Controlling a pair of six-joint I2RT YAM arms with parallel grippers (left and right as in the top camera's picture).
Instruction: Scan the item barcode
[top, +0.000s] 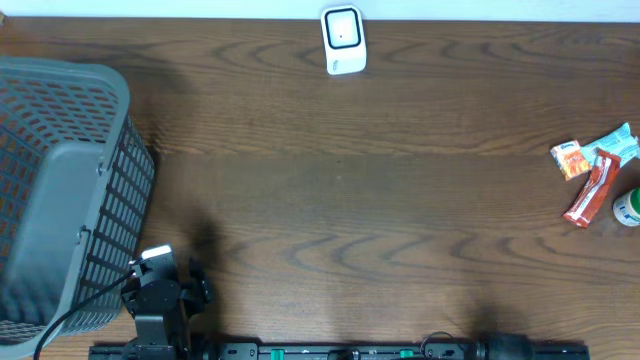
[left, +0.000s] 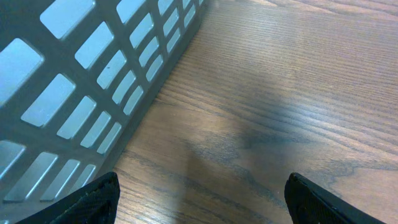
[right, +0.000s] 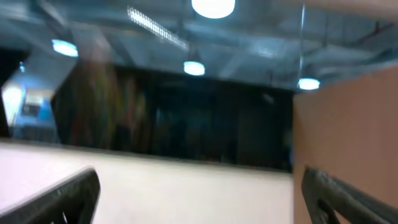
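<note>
Overhead view locates the scanner (top: 343, 40) at 12 o'clock on the desk (top: 380, 200), the red packet (top: 593, 189) among other items at 3 o'clock, and the basket (top: 60, 190) at 9 o'clock. At 7 o'clock, the left hand (left: 202, 208) is open and empty beside the basket. The right hand (right: 202, 199) is open and empty.

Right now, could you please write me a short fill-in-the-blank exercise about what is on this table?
1. The basket stands at the ____ side of the table.
2. The scanner at the far edge is ____ in colour.
3. The packets lie at the ____ side.
4. The left tool, beside the basket, holds nothing; its jaws are ____.

Missing words: left; white; right; open.
</note>
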